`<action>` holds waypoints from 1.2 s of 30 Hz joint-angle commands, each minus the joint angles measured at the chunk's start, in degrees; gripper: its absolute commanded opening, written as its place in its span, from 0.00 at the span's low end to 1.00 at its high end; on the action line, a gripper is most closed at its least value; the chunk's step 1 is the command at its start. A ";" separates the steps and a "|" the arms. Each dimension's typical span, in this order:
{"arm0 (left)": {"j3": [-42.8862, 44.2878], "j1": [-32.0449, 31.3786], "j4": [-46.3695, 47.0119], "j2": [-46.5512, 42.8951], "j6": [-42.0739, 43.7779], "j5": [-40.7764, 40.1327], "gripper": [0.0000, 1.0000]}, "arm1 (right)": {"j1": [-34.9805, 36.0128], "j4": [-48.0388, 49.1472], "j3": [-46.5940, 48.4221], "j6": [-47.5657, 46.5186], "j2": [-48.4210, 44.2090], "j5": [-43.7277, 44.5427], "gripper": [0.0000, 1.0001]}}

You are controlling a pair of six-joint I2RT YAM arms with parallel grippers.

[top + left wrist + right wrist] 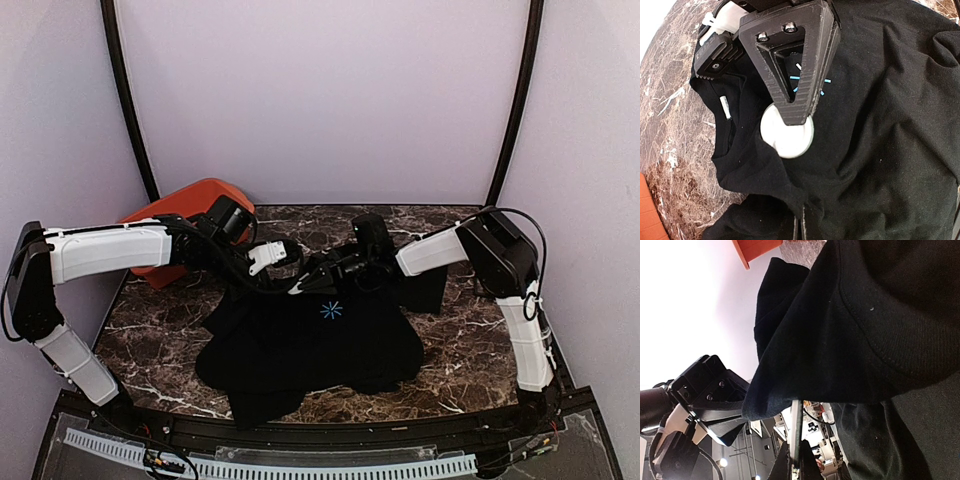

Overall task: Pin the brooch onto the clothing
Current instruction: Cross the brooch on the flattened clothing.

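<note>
The black T-shirt [310, 345] lies crumpled on the marble table, its light-blue starburst print [331, 310] facing up. My right gripper [312, 280] is shut on the brooch [787, 134], a small round disc that looks pale here, held just above the chest by the print [810, 82]. In the right wrist view the disc [796, 427] is edge-on between my fingers, with a shirt fold [840, 340] draped over it. My left gripper [805, 225] is shut on a fold of shirt [865, 125] near the collar, just left of the brooch [298, 288].
An orange-red bin [185, 205] stands at the back left behind the left arm. A white label [726, 107] shows inside the collar. Bare marble table [150, 320] lies left and right of the shirt. Curved black frame poles [130, 100] rise at the back.
</note>
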 commanded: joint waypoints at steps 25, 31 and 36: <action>-0.56 -2.76 -2.42 0.51 3.23 -7.20 0.01 | -0.71 -1.38 -0.69 -1.59 -3.47 -1.06 0.00; -0.69 -3.75 -2.72 0.90 3.93 -8.12 0.01 | -0.66 -7.37 1.19 -5.68 -2.82 -0.45 0.00; -0.72 -4.06 -2.74 0.80 4.10 -8.52 0.01 | -0.27 -10.61 2.18 -7.65 -2.05 -0.11 0.00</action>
